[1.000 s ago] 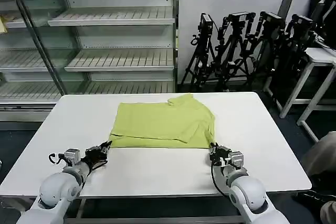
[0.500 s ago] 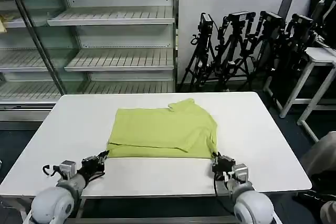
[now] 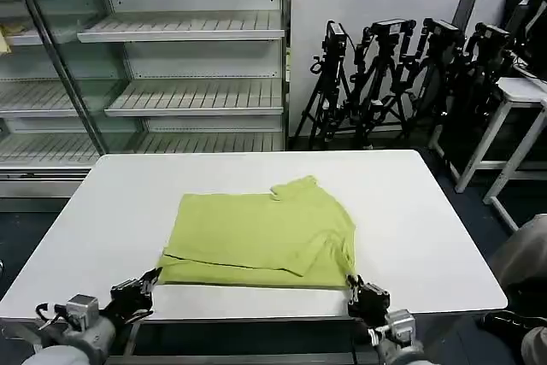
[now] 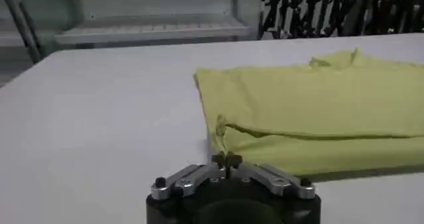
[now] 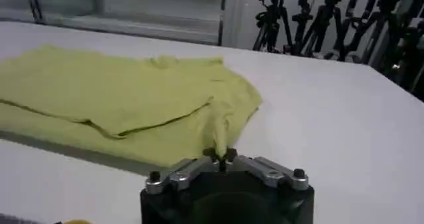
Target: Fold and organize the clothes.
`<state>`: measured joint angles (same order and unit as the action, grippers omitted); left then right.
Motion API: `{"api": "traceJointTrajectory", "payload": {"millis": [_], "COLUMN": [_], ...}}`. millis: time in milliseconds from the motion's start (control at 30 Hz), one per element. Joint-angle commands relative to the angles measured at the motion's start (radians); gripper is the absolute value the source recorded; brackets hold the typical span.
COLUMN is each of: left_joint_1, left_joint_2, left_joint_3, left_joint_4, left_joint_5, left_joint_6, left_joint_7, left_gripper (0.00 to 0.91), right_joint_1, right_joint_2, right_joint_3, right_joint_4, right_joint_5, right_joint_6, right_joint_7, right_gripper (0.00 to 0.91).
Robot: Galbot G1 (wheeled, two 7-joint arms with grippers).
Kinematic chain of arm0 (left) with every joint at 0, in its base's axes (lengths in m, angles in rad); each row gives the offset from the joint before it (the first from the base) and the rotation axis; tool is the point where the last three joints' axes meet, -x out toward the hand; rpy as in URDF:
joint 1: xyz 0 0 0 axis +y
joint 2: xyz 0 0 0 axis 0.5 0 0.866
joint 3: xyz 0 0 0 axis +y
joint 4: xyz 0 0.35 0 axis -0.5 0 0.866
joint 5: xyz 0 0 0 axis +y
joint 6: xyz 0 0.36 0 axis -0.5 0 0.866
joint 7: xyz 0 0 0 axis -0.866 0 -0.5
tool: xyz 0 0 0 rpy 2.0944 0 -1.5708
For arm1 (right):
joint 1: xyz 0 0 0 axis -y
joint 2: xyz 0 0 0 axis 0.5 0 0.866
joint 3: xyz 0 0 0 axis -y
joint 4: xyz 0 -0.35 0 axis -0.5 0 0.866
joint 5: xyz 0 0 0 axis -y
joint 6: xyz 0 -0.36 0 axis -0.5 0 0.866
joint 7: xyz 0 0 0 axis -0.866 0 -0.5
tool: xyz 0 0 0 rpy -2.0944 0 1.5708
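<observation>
T-shirt [image 3: 261, 230]: soft matt cloth, lightly creased; table [image 3: 427, 228]: smooth white, faint sheen; shelves [image 3: 184, 27]: pale slatted metal

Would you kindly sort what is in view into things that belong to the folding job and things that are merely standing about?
Belonging to the job:
- lime-green T-shirt, partly folded on the white table
- left gripper, shut on the shirt's near left corner
- right gripper, shut on its near right corner

Standing about:
- shelving unit
- camera tripods
- small white side table
</observation>
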<state>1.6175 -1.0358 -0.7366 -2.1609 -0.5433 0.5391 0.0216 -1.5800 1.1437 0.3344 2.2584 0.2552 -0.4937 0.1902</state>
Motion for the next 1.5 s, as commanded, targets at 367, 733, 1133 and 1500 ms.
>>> {"api": "traceJointTrajectory", "payload": {"millis": [367, 733, 1133, 1500], "left_joint_1": [-0.031, -0.514, -0.819, -0.898], "left_joint_2": [0.054, 0.092, 0.062, 0.032], "left_joint_3": [-0.093, 0.212, 0.385, 0.444], "left_joint_4": [-0.129, 0.259, 0.615, 0.702], "left_joint_5": [-0.008, 0.017, -0.060, -0.062], "left_joint_6": [0.019, -0.023, -0.007, 0.039], "left_joint_7": [-0.019, 0.005, 0.031, -0.017], "left_gripper": [0.907, 0.907, 0.907, 0.907], "right_joint_1": [0.031, 0.643, 0.961, 1.041], "right_joint_2": [-0.042, 0.058, 0.252, 0.350], "right_joint_3": [0.217, -0.136, -0.191, -0.175], "right_joint_4": [0.156, -0.288, -0.788, -0.949], "right_joint_5": [0.117, 0.059, 0.094, 0.189], "right_joint_6": [-0.059, -0.085, -0.084, -0.085], "right_joint_7": [-0.028, 0.044, 0.119, 0.142], "right_gripper": [0.907, 0.907, 0.907, 0.907]}}
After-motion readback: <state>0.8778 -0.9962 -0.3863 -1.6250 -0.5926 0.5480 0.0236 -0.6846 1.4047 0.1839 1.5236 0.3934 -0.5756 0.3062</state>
